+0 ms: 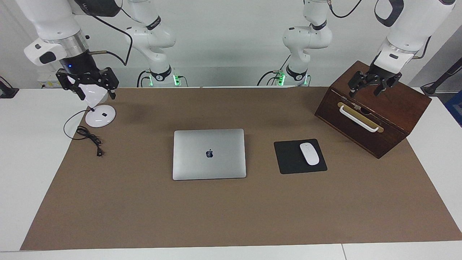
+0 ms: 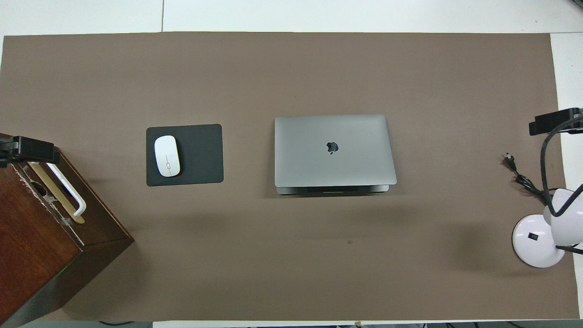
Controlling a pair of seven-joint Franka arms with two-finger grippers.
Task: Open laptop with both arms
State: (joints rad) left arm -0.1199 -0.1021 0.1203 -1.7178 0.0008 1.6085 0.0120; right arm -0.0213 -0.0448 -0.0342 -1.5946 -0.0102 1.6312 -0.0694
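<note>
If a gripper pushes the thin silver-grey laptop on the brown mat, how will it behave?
The thin silver-grey laptop lies flat and closed, so it would probably slide rather than tip. Its metal body looks stiff. The smooth lid may be slippery for fingertips.

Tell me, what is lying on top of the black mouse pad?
A white computer mouse lies on the black mouse pad, toward the end nearer the wooden box. The rest of the pad is bare. The part of the pad under the mouse is covered.
</note>
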